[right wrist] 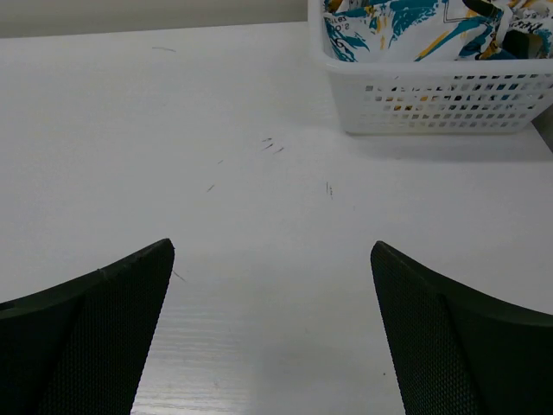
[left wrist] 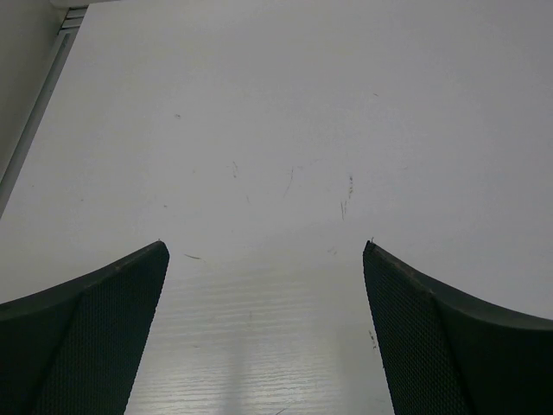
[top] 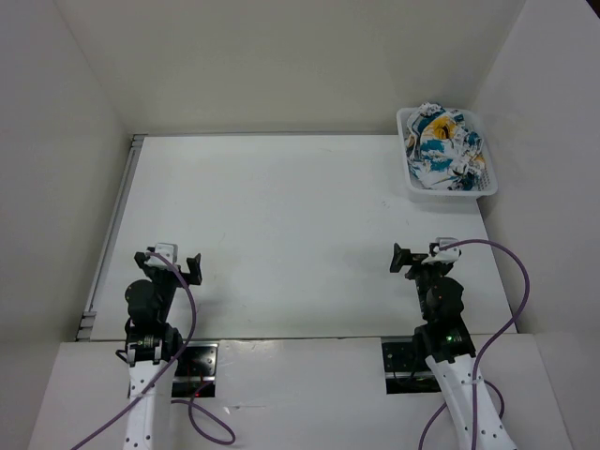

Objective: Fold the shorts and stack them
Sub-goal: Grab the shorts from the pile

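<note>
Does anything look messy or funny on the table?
Only the shorts: they sit crumpled in the basket at the far right corner, heaped above its rim. Nothing is spilled or broken.

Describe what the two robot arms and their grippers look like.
The left arm and right arm have white lower links and black joints. The left gripper and right gripper are black with a white part on top. The fingers are dark tapering wedges with mesh-textured inner faces. A purple cable runs along each arm, and a green light glows on the right arm.
</note>
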